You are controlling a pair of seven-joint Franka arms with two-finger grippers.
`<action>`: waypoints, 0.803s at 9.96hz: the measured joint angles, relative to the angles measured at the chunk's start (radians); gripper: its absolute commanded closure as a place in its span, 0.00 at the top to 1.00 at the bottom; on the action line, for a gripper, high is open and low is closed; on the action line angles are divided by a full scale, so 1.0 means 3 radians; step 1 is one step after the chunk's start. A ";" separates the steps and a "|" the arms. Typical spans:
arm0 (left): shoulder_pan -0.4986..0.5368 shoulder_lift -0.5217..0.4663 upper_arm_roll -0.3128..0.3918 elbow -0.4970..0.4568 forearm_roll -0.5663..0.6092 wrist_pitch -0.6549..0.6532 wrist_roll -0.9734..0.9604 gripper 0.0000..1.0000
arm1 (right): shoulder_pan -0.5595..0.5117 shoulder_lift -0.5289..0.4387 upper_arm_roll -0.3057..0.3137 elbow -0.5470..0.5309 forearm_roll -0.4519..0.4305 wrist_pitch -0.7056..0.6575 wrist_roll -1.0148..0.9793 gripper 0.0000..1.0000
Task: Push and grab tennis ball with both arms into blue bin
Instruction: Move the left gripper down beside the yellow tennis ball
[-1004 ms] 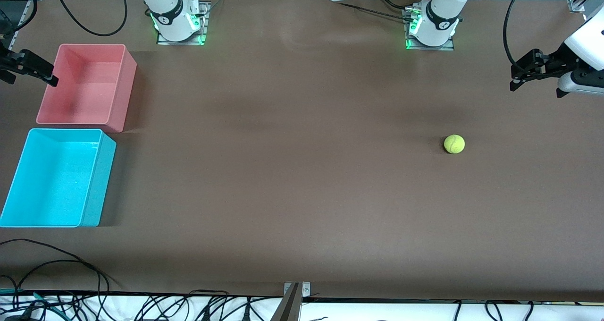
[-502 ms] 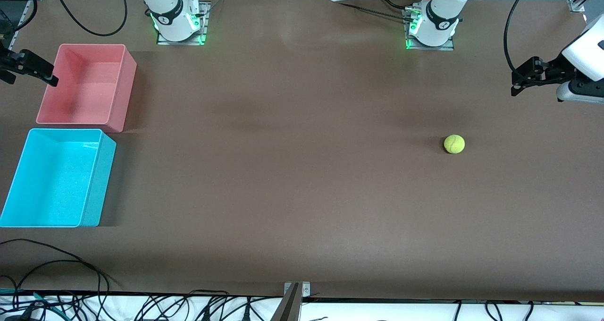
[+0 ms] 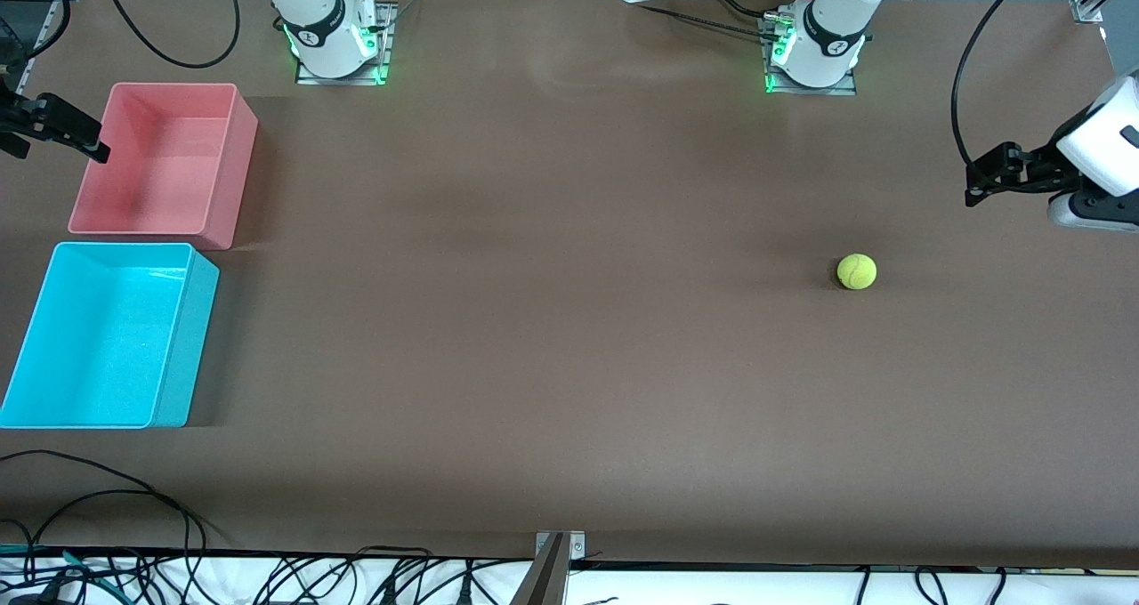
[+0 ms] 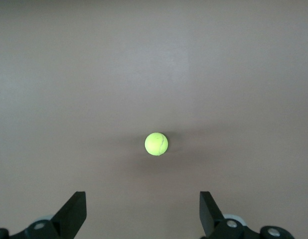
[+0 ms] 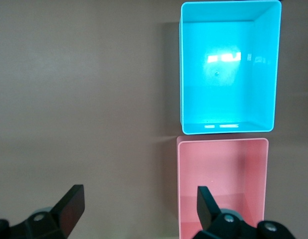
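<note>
Resting alone on brown table [image 3: 569,320], fuzzy yellow-green tennis ball [image 3: 856,271], pale seam, both grippers' fingers apart

Pink bin [image 3: 165,156]: empty, upright on the brown table [image 3: 552,320], at the right arm's end. Black cables [image 3: 267,574] line the table's near edge.

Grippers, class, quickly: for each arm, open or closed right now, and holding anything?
Left gripper: open, empty, up over the table with the tennis ball ahead of it.
Right gripper: open, empty, beside the pink bin.
</note>
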 measured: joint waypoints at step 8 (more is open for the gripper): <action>0.0101 0.0137 0.0002 -0.0471 -0.0001 0.0401 0.0001 1.00 | 0.0000 0.0000 -0.0001 0.0001 0.0000 -0.0002 0.0000 1.00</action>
